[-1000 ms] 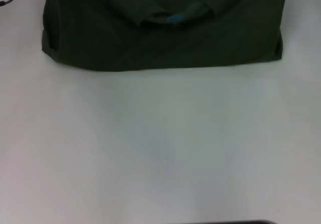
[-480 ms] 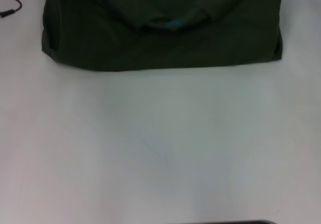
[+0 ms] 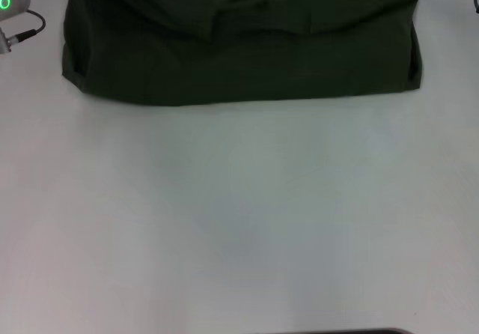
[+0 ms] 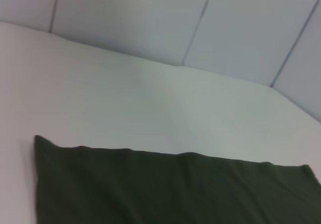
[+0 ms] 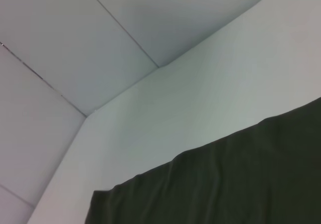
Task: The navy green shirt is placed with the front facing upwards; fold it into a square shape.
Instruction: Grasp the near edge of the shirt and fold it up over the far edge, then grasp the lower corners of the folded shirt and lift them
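Change since earlier: the left arm comes into the head view at the far left corner, a white body with a green ring light and a cable; one second ago only the cable end showed there. The blue spot at the collar fold of the navy green shirt is gone, and the folded band across the top now lies flatter and straighter.
Shirt: dark olive cloth, folded into a wide rectangle at the far side of the white table, plain side up, no lettering showing. Its near edge runs straight across; both near corners look slightly turned up.
Shirt in left wrist view: a flat green panel with one long straight edge and one square corner, bare table beyond it, then a panelled wall.
Shirt in right wrist view: green cloth with a gently wavy edge, table and wall behind.
Left gripper: beside the shirt's far left corner, just off the cloth; fingers not visible, so I cannot tell whether they are apart or together.
Right gripper: only a dark sliver shows at the far right edge; its fingers cannot be told either.
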